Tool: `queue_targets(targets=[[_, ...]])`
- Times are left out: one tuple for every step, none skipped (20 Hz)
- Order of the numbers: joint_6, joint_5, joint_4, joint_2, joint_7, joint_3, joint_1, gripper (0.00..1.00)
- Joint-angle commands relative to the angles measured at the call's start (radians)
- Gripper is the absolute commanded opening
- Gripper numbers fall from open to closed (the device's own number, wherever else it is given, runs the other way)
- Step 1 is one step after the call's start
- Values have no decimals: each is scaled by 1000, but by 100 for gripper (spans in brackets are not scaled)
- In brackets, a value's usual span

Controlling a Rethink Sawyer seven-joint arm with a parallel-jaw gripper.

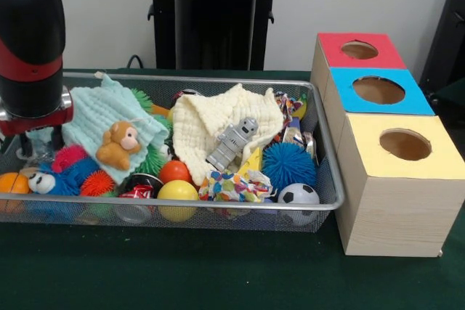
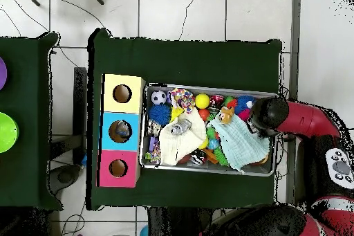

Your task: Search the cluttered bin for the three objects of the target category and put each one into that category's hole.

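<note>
The wire mesh bin (image 1: 218, 205) sits on the green table, full of toys; it also shows in the overhead view (image 2: 207, 87). Three wooden boxes with holes stand beside it: red top (image 1: 333, 49), blue top (image 1: 418, 99), yellow top (image 1: 370, 130). My gripper (image 1: 36, 147) hangs low at the bin's left end, beside a mint cloth (image 1: 94, 114) and a blue plush (image 1: 62, 173). Its tips show below the wrist. In the bin lie a yellow ball (image 1: 177, 192), an orange ball (image 1: 174, 171), a soccer ball (image 1: 298, 195), a blue spiky ball (image 1: 288, 165), a grey robot toy (image 1: 232, 143) and a brown bear (image 1: 120, 144).
A cream cloth (image 1: 203, 125) covers the bin's middle, with a spotted cloth (image 1: 232, 185) in front of it. A red can (image 1: 138, 190) and another orange ball (image 1: 13, 183) lie near the front rim. The black pedestal (image 1: 214, 19) stands behind the bin.
</note>
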Motion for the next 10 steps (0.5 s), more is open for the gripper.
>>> queue_targets(targets=[[35, -90, -1, 10, -78, 5, 23, 100], [35, -92, 3, 9, -77, 6, 23, 100], [33, -93, 5, 8, -78, 8, 21, 100], [31, -94, 8, 7, -79, 10, 20, 100], [33, -94, 4, 8, -81, 13, 18, 100], [29, -94, 9, 7, -79, 15, 18, 100], [24, -95, 8, 7, -77, 16, 18, 100], [20, -96, 7, 8, -75, 17, 17, 100], [15, -97, 6, 9, -73, 17, 17, 100], [15, -106, -5, 24, -62, 8, 20, 100]])
